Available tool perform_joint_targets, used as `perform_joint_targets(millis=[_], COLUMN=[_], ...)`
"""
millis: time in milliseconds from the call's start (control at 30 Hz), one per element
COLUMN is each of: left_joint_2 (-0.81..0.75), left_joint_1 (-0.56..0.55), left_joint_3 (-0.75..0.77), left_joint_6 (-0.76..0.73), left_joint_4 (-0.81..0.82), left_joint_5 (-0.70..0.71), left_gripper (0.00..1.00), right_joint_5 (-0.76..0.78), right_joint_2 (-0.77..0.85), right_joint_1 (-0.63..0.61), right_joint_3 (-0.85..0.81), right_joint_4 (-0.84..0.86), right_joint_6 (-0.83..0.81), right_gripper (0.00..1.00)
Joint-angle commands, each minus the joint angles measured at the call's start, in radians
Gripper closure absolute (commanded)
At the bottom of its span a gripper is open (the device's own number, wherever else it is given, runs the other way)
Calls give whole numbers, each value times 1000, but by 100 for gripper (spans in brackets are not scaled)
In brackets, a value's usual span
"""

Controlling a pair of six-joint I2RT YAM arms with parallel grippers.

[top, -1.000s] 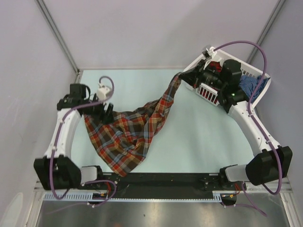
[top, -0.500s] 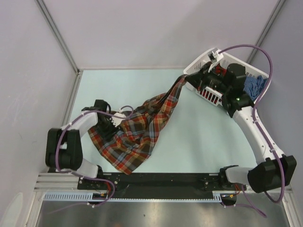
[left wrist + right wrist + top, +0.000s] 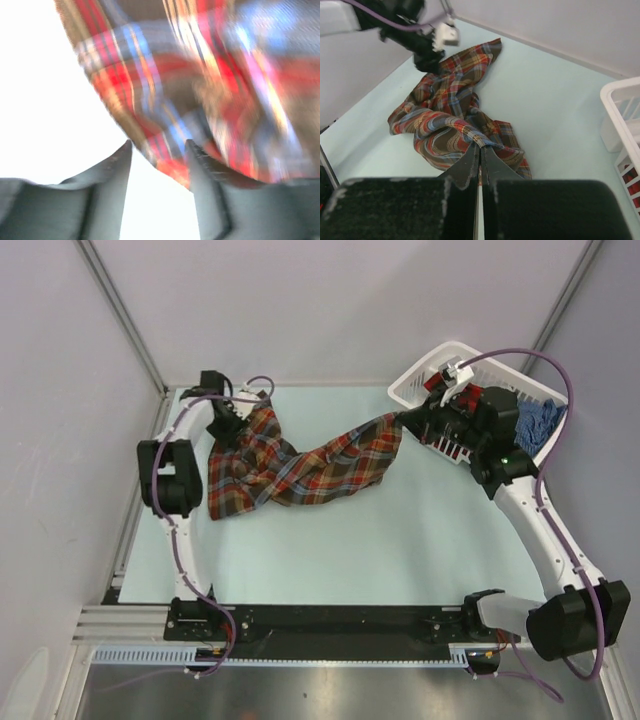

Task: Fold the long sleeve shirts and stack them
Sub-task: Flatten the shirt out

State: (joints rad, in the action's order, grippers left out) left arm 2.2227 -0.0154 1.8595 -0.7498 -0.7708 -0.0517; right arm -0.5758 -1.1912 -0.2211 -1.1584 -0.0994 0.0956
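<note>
A brown, red-orange and light-blue plaid shirt (image 3: 300, 465) lies bunched across the far half of the table, stretched between both grippers. My right gripper (image 3: 405, 420) is shut on one end of it, with a fold pinched at the fingertips (image 3: 481, 146) in the right wrist view. My left gripper (image 3: 228, 425) sits at the shirt's far left end. In the blurred left wrist view its jaws stand apart (image 3: 158, 145), and an edge of the plaid cloth (image 3: 210, 75) hangs between the tips against the right finger. A blue checked shirt (image 3: 540, 420) and some red cloth (image 3: 455, 382) lie in the basket.
A white plastic laundry basket (image 3: 430, 365) stands at the far right corner, close behind my right gripper, with its rim (image 3: 620, 100) showing in the right wrist view. Grey walls close off the table's back and sides. My left arm (image 3: 165, 475) reaches along the left edge.
My left arm swung farther back on the left side, and the shirt's left part moved with it and spread out. Its jaws narrowed. The right gripper stayed shut near the basket.
</note>
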Motion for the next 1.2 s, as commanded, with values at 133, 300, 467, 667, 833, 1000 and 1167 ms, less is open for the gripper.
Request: perform_joint_targets(millis=[133,300,467,667,833,1000,1167], left_joint_2=[-797,-1206,-1272,-1116,-965,-977,-1277], left_joint_1=[101,54,23,-8,-15,-15,-6], left_joint_3=[-613,-1088,-1244,-1310,-1295,-1261,-1191], left_joint_6=[-255,-276,-333,-419,-425,-424,-491], left_joint_4=[-211,-52,181,367,458,355,-104], left_joint_5=[-399,-403,-318,-226,-155,-148,-296], left_gripper=[30,28,29,28,35,88,100], right_joint_5=[54,97,122,142,145,137,108], right_joint_2=[13,-13,-57,-102,-111,-68,80], right_joint_1=[-60,-95,-93,-93,-89,-67,-38], right_joint_3=[-6,-15,-64,-130,-139,-118,-69], right_joint_4=[50,64,82,90,75,27,-106], right_joint_6=[-28,-74,-82,-94,-122,-148,-177], right_gripper=[100,100,100,100,100,100,100])
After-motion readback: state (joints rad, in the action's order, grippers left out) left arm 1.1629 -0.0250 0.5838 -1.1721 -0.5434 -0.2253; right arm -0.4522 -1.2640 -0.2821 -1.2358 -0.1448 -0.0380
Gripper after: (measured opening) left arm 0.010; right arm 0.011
